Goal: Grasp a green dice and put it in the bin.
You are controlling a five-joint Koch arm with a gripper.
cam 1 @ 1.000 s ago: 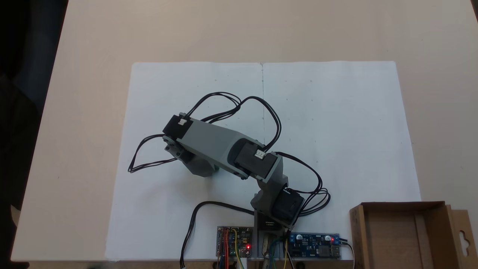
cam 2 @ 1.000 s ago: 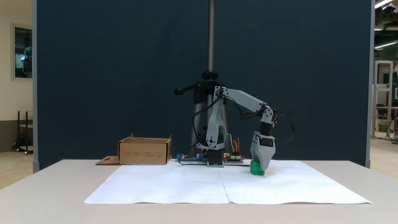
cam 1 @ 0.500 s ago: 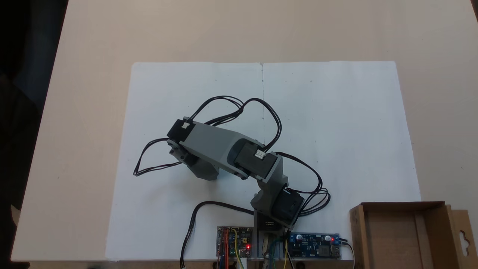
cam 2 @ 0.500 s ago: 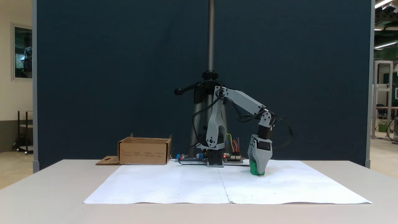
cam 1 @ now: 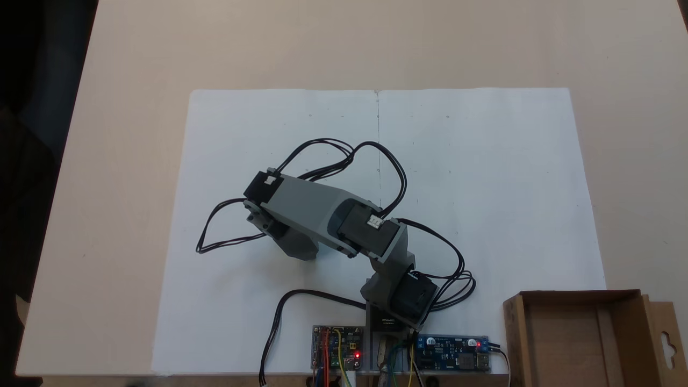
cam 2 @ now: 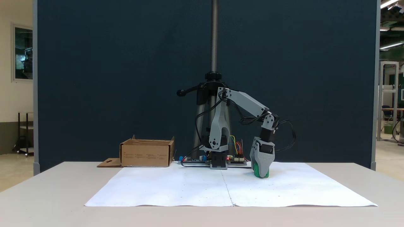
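Note:
The green dice (cam 2: 257, 172) rests on the white paper, right of the arm's base in a fixed view. Only its green edges show around the grey jaw in front of it. My gripper (cam 2: 262, 175) points straight down, lowered around the dice with its tips near the paper. Its jaws stand one behind the other, so I cannot tell how far apart they are. From above, the forearm covers the dice, and part of the gripper (cam 1: 297, 248) shows beneath it. The bin (cam 1: 513, 338), a brown cardboard box, stands at the lower right, and at the left (cam 2: 146, 154) from the front.
A large white paper sheet (cam 1: 484, 188) covers the table's middle. Two circuit boards (cam 1: 336, 346) (cam 1: 454, 355) with wires lie by the arm's base. Black cables (cam 1: 215, 231) loop out around the arm. A tripod pole (cam 2: 214, 47) and a dark panel stand behind.
The gripper has come down over the green dice and shifted slightly toward the base. The dice, in plain sight beside the jaw one second ago, is now mostly covered.

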